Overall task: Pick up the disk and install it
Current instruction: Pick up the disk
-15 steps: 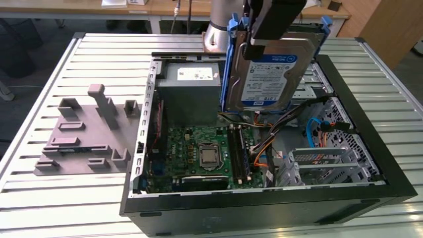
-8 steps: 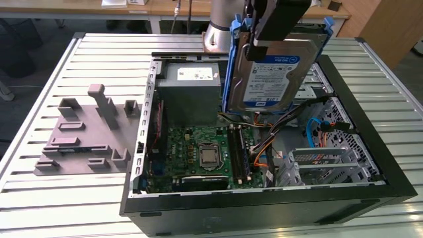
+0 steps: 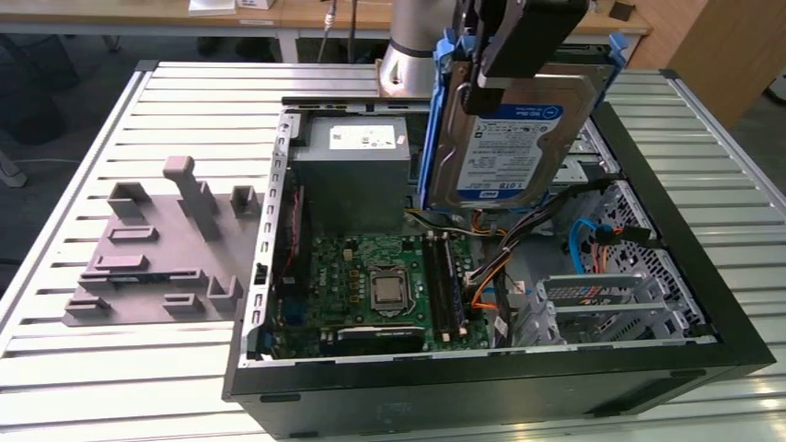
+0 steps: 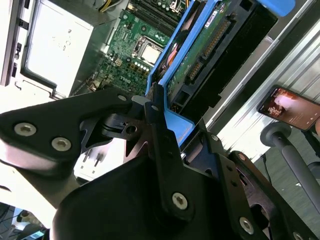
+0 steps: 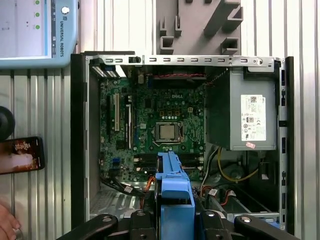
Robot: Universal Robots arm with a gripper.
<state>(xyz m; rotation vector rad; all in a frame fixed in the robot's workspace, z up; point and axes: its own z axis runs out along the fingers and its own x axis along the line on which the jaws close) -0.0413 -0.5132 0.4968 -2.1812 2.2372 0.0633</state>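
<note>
The disk (image 3: pixel 514 140), a silver hard drive with a white-and-blue label in a blue plastic carrier, hangs upright above the open computer case (image 3: pixel 687 276). It is over the case's far right part, clear of the parts below. My gripper (image 3: pixel 489 81) is shut on its upper edge. In the second wrist view the fingers (image 4: pixel 156 117) clamp the blue carrier (image 4: pixel 176 124), with the disk's green circuit board (image 4: pixel 200 55) beyond. In the first wrist view the carrier edge (image 5: pixel 175 192) stands between the fingers, above the motherboard (image 5: pixel 160 130).
Inside the case are the grey power-supply box (image 3: pixel 352 175), the motherboard (image 3: pixel 381 285) and silver drive cages (image 3: pixel 608 304). A grey moulded fixture (image 3: pixel 160 249) lies on the slatted table at the exterior view's left. A phone (image 5: pixel 20 155) and a hand (image 5: pixel 6 225) are beside the case.
</note>
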